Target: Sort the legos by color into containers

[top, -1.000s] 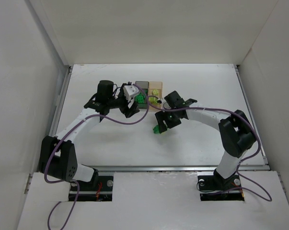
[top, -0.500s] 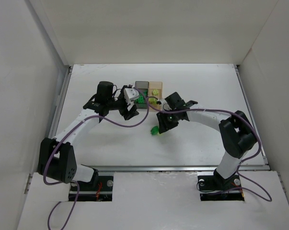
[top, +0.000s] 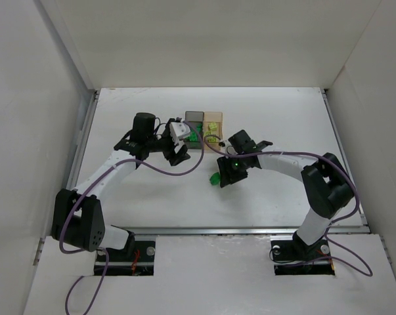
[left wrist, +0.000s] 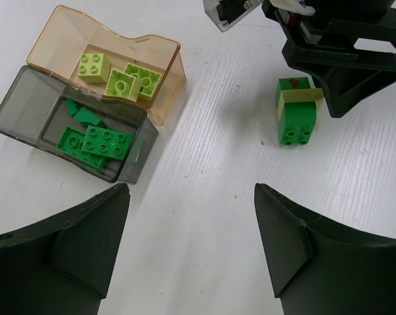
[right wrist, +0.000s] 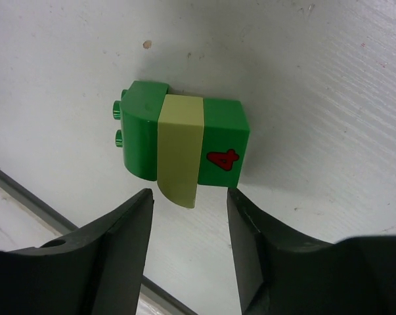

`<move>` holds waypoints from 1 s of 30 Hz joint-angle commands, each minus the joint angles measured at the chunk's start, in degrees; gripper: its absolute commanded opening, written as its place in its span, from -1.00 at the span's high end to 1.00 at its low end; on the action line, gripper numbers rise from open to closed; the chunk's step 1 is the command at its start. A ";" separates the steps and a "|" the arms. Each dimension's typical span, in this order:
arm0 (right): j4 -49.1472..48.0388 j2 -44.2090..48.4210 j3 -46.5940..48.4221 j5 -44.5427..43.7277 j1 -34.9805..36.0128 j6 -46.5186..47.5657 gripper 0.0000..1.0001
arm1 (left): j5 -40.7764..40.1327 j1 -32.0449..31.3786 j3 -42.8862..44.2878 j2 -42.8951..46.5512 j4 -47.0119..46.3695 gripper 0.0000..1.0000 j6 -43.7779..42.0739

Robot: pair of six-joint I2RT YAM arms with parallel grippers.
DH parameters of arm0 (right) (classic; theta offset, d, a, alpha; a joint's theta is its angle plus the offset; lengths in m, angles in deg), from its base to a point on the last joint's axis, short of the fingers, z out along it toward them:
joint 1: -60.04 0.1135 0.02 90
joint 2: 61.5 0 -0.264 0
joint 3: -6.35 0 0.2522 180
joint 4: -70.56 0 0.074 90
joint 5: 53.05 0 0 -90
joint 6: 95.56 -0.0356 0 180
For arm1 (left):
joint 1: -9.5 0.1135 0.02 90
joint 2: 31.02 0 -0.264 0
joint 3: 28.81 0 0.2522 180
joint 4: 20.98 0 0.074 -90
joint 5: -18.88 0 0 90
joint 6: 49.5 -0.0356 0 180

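Brick [right wrist: 184,147], green with pale band and red mark, lies on the table [left wrist: 217,164] just past my right claw [right wrist: 188,195]; claw partly open, gripping nothing. Left claw [left wrist: 191,190] wide open, empty, above the table near the grey bin [left wrist: 27,125] of green bricks [left wrist: 102,143] and the orange bin [left wrist: 165,85] touching it.

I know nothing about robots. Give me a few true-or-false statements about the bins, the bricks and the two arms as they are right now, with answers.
1. The pale yellow-green bricks lie in the orange bin. True.
2. The grey bin is empty. False: it holds dark green bricks.
3. The right end effector is shut on the stacked brick. False: it is open, and the brick lies loose on the table.
4. The left end effector is open and holds nothing. True.
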 commanded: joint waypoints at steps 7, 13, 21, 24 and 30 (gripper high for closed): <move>-3.05 1.54 0.61 1.49 -0.25 -1.94 -0.06 | 2.09 -0.05 -1.12 3.09 -0.70 -0.47 -0.36; -4.19 -0.93 2.38 1.32 -0.25 -1.33 0.27 | 2.09 -0.05 -1.12 3.09 -0.70 -0.47 -0.36; -5.95 -0.93 1.85 1.93 -0.25 -1.85 0.98 | 2.09 -0.05 -1.65 3.09 -0.70 -0.47 -0.36; -5.95 -0.40 1.85 2.46 -0.25 -2.38 1.00 | 3.14 -0.57 -1.65 3.61 0.87 -0.42 -3.50; -3.32 5.39 4.83 1.84 -0.25 -4.66 1.00 | 10.07 -3.56 -0.16 3.62 15.81 -0.59 -20.04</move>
